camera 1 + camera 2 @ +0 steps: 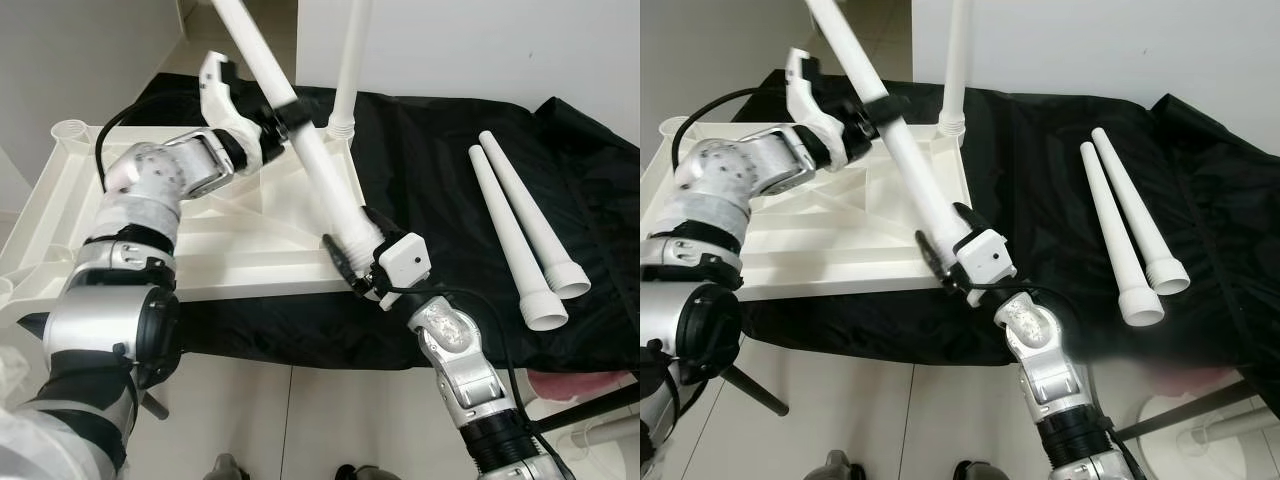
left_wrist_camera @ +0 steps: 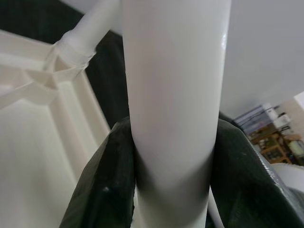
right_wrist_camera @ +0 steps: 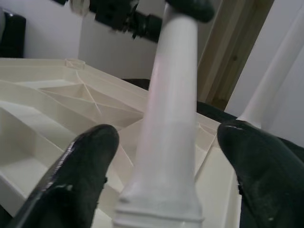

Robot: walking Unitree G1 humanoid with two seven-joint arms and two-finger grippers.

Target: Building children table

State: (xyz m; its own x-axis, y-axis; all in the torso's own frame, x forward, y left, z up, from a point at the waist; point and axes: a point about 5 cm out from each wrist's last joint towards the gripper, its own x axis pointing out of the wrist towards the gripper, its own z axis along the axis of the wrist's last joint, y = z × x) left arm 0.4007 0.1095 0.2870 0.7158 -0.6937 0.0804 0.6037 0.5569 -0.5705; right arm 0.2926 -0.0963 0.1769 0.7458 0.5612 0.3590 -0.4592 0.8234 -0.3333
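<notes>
Here, the scene: an upturned white tabletop (image 1: 250, 250) lies ribs-up on a black cloth (image 1: 440, 190), on the robot's left side of the cloth.
Leg in hand: a long white table leg (image 1: 300, 130) slants from the top of the head views down to the tabletop's near right corner, its ribbed wide end lowest.
Left gripper (image 1: 283, 118): clamped around the leg at mid-length above the tabletop; in the left wrist view both black fingers (image 2: 102, 190) press against the tube's sides.
Right gripper (image 1: 352, 262): at the leg's wide end by the near right corner; in the right wrist view its fingers (image 3: 80, 171) stand spread on either side of the leg with a gap showing, not touching it.
Fitted leg: a second white leg (image 1: 352, 70) stands upright in the far right corner socket.
Spare legs: two loose legs (image 1: 520, 230) lie side by side on the cloth, well to the right, wide ends toward the robot.
</notes>
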